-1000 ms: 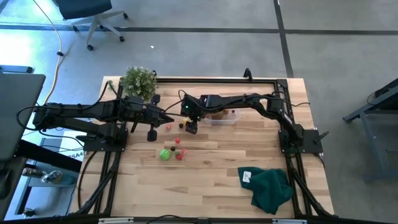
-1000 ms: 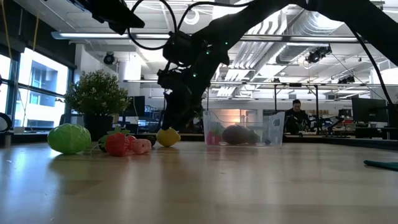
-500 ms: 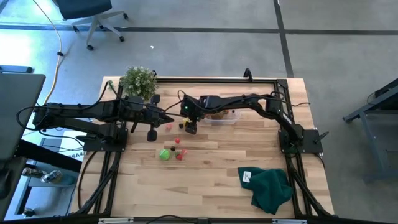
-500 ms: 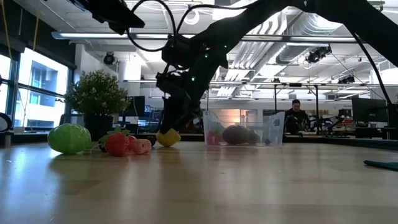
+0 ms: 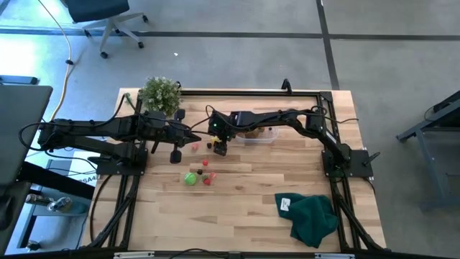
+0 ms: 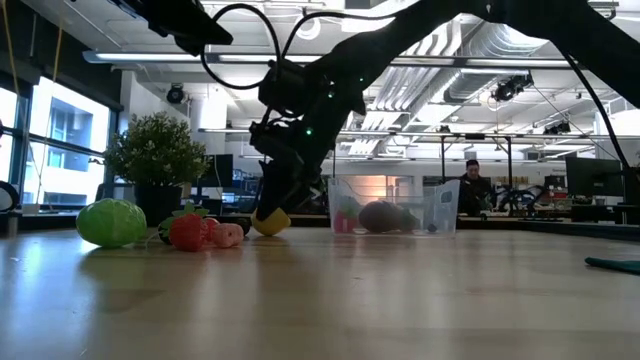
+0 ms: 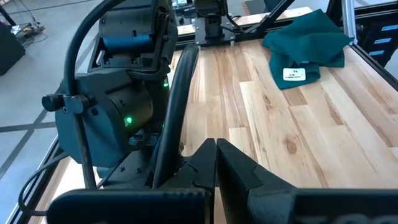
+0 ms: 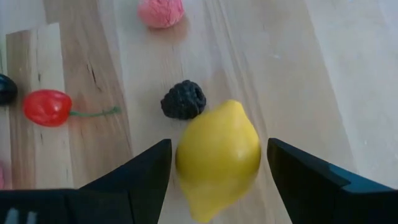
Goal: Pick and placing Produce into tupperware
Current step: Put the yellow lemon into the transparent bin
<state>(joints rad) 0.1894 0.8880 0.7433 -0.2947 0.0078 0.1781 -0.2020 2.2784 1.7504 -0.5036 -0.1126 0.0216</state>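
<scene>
A yellow lemon (image 8: 217, 158) lies on the table between the open fingers of my right gripper (image 8: 219, 146), which points down over it (image 5: 220, 148) just left of the clear tupperware (image 5: 255, 135). I see small gaps between the fingers and the lemon. The tub (image 6: 392, 207) holds a brown piece (image 6: 378, 215) and a red one. A blackberry (image 8: 183, 99), a red cherry (image 8: 46, 107) and a pink piece (image 8: 160, 11) lie beside the lemon. A bright green ball (image 5: 190, 178) and red pieces (image 6: 188, 231) rest nearer. My left gripper (image 7: 216, 163) is shut and held above the table (image 5: 195, 138).
A potted plant (image 5: 159, 93) stands at the far left corner. A dark green cloth (image 5: 313, 216) lies bunched near the right near corner. My left arm (image 5: 108, 133) stretches in from the left, close to my right gripper. A person (image 6: 472, 185) sits in the room behind.
My right gripper has sunk a little lower around the lemon, whose top it now partly hides in the low view. The lemon has stayed on the table.
</scene>
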